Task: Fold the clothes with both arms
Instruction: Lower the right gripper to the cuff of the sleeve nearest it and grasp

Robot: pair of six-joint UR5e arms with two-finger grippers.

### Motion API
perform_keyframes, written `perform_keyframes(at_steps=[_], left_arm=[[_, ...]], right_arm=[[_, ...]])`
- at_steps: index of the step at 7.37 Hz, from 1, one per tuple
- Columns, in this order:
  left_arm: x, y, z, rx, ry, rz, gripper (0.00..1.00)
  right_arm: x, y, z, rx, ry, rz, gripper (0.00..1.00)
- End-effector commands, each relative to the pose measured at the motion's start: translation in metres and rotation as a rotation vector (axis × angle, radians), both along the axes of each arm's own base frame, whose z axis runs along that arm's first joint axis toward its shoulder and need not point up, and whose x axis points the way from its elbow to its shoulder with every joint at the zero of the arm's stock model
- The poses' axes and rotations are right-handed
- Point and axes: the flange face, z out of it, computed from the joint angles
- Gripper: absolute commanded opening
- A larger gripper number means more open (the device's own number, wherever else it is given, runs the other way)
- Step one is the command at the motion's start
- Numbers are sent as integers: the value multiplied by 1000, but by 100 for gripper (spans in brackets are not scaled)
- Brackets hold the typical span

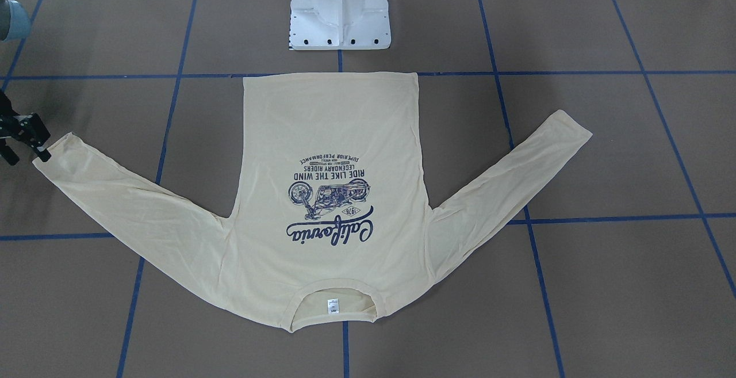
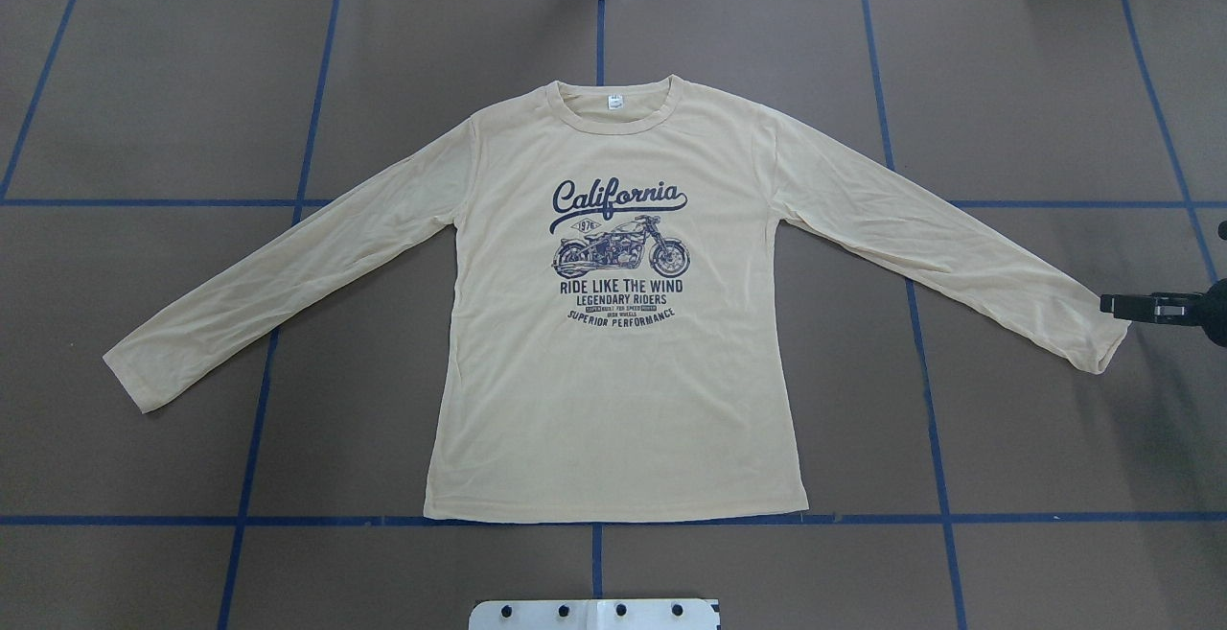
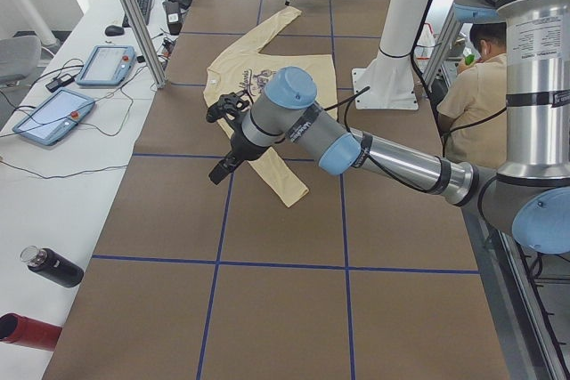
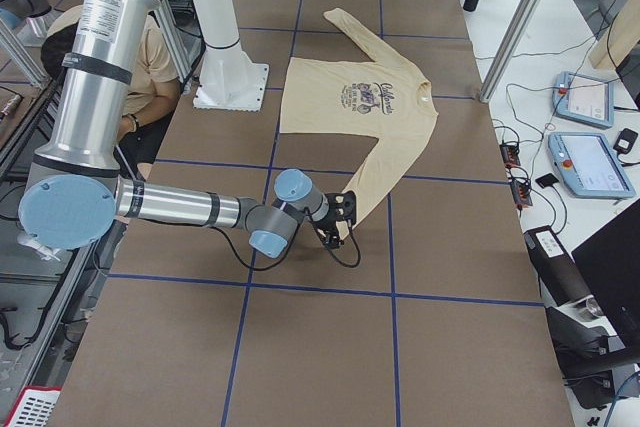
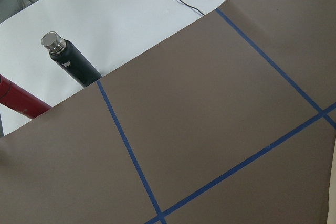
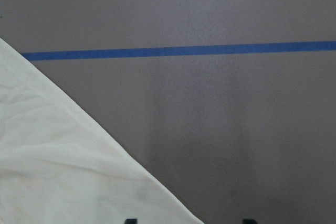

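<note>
Shirt (image 2: 613, 400) flat on surface (image 2: 192, 83) | thin, limp, light, likely bunches | pinch at cuff (image 2: 1102, 347) | right hand (image 2: 1110, 304) spread apart beside it | left hand (image 3: 217, 173): cannot tell

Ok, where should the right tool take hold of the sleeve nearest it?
Probably at the cuff, coming down from above at the sleeve's outer end. The T-shirt lies flat and spread, so only the thin cuff edge offers a pinch; the right tool hovers open beside it.

Silver-grey arms (image 3: 401, 162) bear light-blue joint caps (image 3: 289, 88).
</note>
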Motion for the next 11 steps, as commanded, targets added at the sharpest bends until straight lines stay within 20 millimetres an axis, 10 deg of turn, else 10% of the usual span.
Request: perform_keyframes(at_steps=[1, 6, 8, 11], left_arm=[[0, 0, 0, 1, -1, 1, 100], [0, 0, 1, -2, -1, 1, 100], [0, 0, 1, -2, -1, 1, 100], [0, 1, 2, -4, 0, 1, 100]], right_arm=[[-9, 5, 7, 6, 23, -5, 66], [-18, 9, 17, 10, 56, -4, 53], [-19, 10, 16, 12, 55, -7, 0], [-21, 7, -6, 37, 22, -15, 0]])
